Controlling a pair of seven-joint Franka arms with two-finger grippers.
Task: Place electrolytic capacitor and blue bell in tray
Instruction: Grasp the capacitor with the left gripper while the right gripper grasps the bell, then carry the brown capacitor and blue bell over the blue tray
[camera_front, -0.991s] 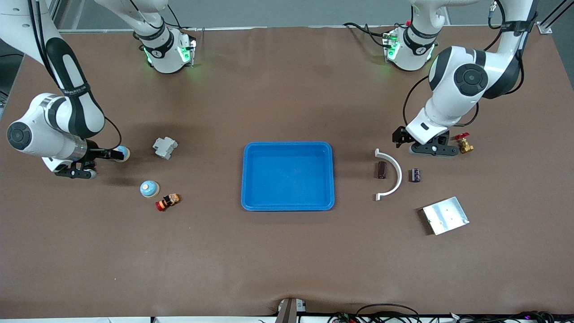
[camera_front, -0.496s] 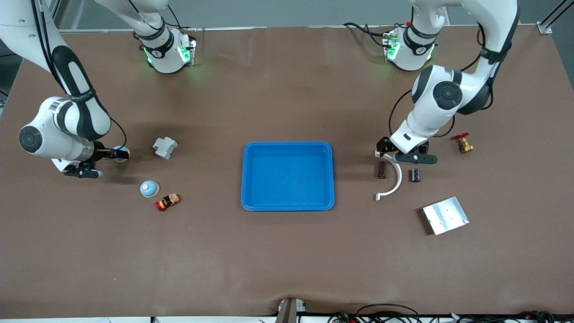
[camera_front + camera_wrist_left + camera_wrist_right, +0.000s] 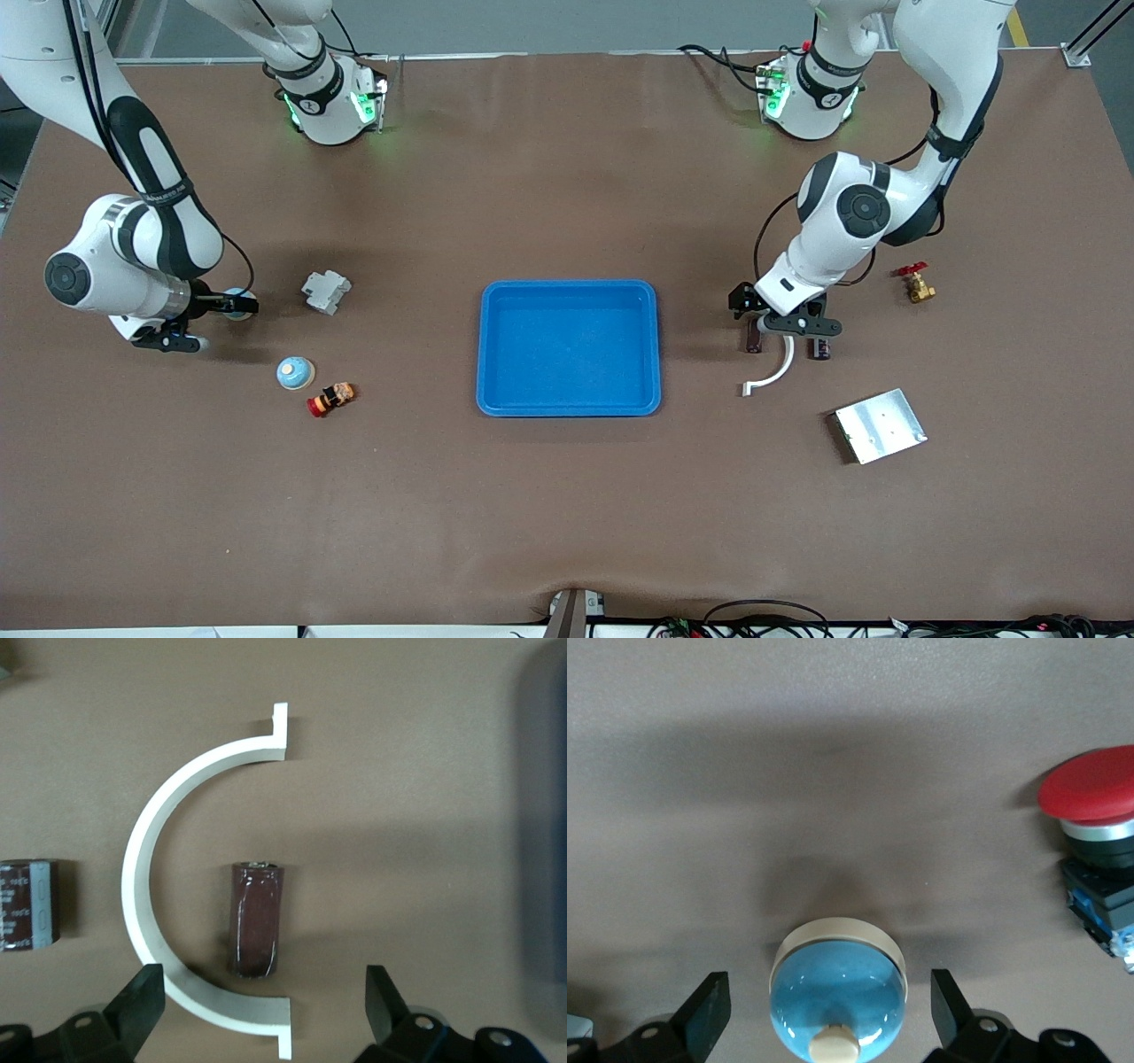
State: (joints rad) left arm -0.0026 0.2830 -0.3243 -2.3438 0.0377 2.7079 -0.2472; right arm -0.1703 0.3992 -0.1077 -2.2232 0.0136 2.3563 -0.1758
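A brown table (image 3: 567, 496) carries a shallow bright-blue tray (image 3: 569, 404) at its middle, with nothing in it. Toward the left arm's end of the table, the left gripper (image 3: 788, 330) hangs low over a white half-ring bracket (image 3: 780, 370), its jaws spread wide and holding nothing. In the left wrist view the dark-brown electrolytic capacitor (image 3: 256, 919) lies on its side inside the curve of the bracket, between the two black fingertips (image 3: 137, 1001) but touching neither. A second, shorter capacitor with a grey stripe (image 3: 28, 904) lies just outside the curve of the bracket. A small brass valve with a red handle (image 3: 913, 283) sits nearer that end's edge, and a flat silver metal plate (image 3: 880, 425) lies nearer the front camera. Toward the right arm's end of the table, the right gripper (image 3: 168, 339) hovers low, jaws also spread wide and empty. The blue bell (image 3: 295, 373) with its cream base and knob rests on the table, well apart from the tray; the right wrist view shows it between that gripper's fingertips (image 3: 707, 1008), untouched. A red emergency-stop push button (image 3: 330, 398) lies on its side just beside the bell, and a small grey plastic block (image 3: 325, 291) sits farther from the front camera.
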